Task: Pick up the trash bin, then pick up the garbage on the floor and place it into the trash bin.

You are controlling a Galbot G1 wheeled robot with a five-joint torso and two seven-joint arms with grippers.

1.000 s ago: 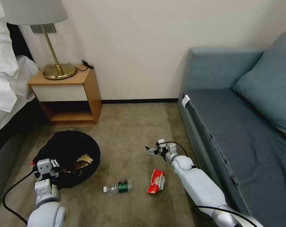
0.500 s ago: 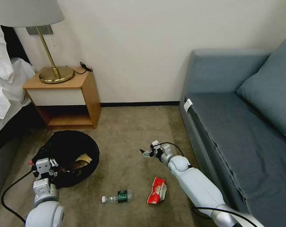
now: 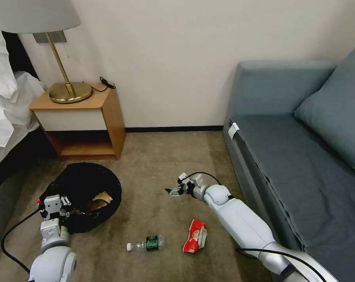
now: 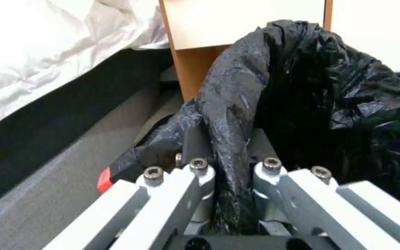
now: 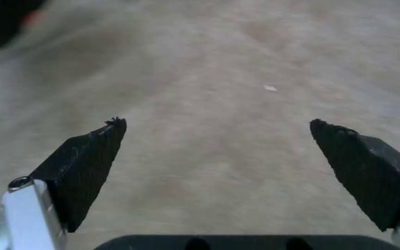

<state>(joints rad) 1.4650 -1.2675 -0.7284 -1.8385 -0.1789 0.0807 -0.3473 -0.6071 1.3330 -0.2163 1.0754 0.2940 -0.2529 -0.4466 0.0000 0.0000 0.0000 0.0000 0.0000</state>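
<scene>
The trash bin (image 3: 81, 188), lined with a crinkly black bag (image 4: 348, 104), sits at the left over the carpet floor (image 3: 154, 164). My left gripper (image 3: 54, 211) is shut on its near rim; the left wrist view shows the fingers (image 4: 200, 152) pinching the bag's edge. A crumpled brown paper bag (image 3: 101, 198) lies inside the bin. On the floor in front lie a clear bottle with a green label (image 3: 148, 243) and a red snack wrapper (image 3: 195, 237). My right gripper (image 3: 173, 192) is open above bare carpet, beyond the wrapper, with its pads (image 5: 84, 163) wide apart.
A wooden nightstand (image 3: 83, 121) with a brass lamp (image 3: 69, 92) stands behind the bin. A bed with white linen (image 3: 5, 109) runs along the left. A blue-grey sofa (image 3: 303, 164) takes up the right side. A wall closes the far end.
My right gripper has swung left and slightly farther out over the carpet. The camera shifted between the earliest frame and now. The left gripper keeps its hold on the bin.
</scene>
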